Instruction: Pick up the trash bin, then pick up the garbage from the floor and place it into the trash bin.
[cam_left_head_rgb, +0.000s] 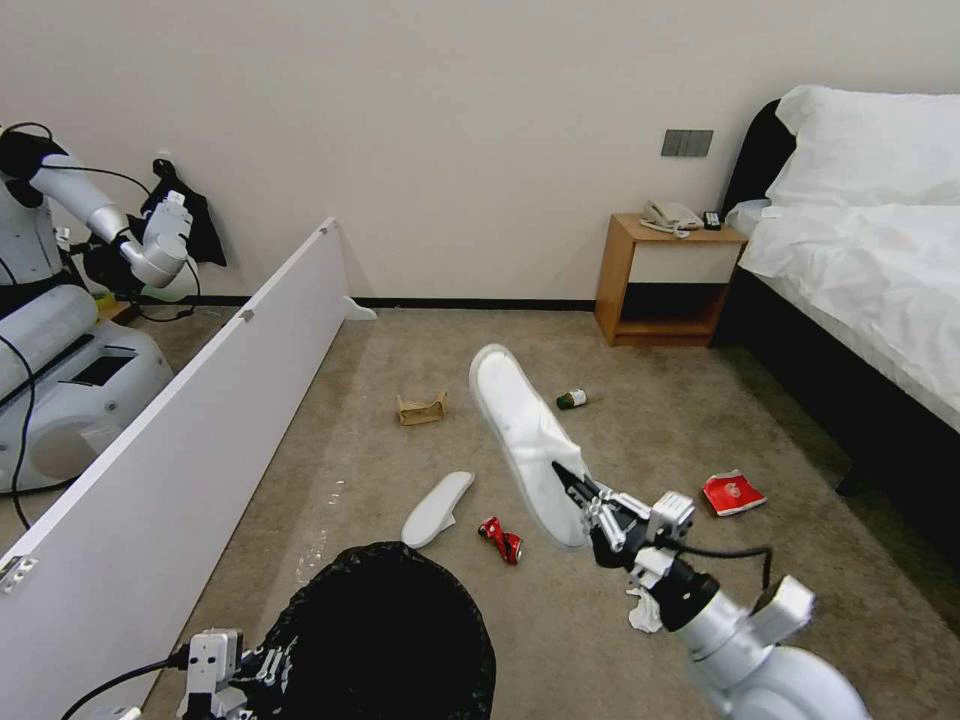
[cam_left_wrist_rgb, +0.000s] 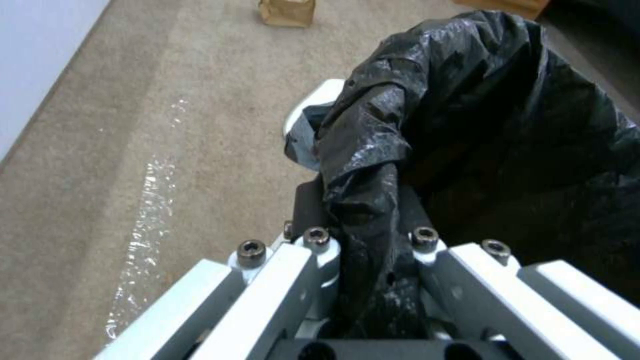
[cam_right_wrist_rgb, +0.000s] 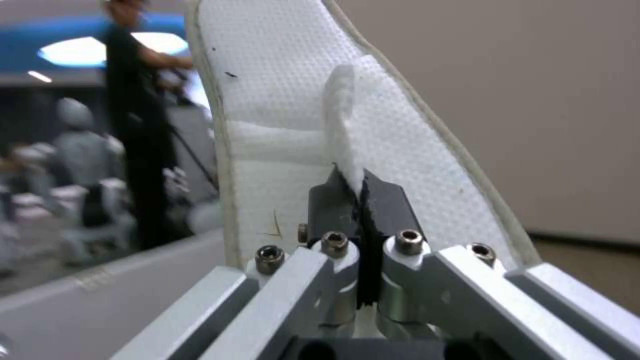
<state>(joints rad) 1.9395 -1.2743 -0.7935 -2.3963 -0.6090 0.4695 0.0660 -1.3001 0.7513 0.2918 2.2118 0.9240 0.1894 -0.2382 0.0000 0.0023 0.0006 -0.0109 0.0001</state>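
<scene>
Bed (cam_left_head_rgb: 860, 260) and nightstand (cam_left_head_rgb: 665, 280) sit well apart on the right, no collision worry there. White partition board (cam_left_head_rgb: 190, 440) runs along the left, near the left arm; a wide swing of the bin could clip it.

Trash bin (cam_left_head_rgb: 385, 640), black-lined, is off the floor, low and near centre in the head view. Left gripper (cam_left_wrist_rgb: 370, 235) has its jaws pinched on the rim through the bag liner (cam_left_wrist_rgb: 507, 130). Risk: plastic between pads and rim is slick, so the bin could rotate or slide out, and the one-sided hold lets it tilt once weight drops in.

Held slipper (cam_left_head_rgb: 525, 440) is up in the air, above the carpet and beyond the bin's mouth. Right gripper (cam_right_wrist_rgb: 360, 200) has its jaws closed tight on the thin strap fold, not the sole. Risks: long slipper hanging from a small pinch may swing or twist; the soft fabric could creep out; being long next to the bin's mouth, it may catch the rim and hang over the edge or tip the bin.

Still on the floor:
- second slipper (cam_left_head_rgb: 438, 508), just beyond the bin
- red packet (cam_left_head_rgb: 732, 493)
- torn brown paper bag (cam_left_head_rgb: 421, 408)
- tissue (cam_left_head_rgb: 642, 610) below the right wrist, easy to lose under the arm
- crushed red can (cam_left_head_rgb: 502, 540) just beside the second slipper, could roll if nudged
- green-capped bottle (cam_left_head_rgb: 573, 399), also likely to roll
</scene>
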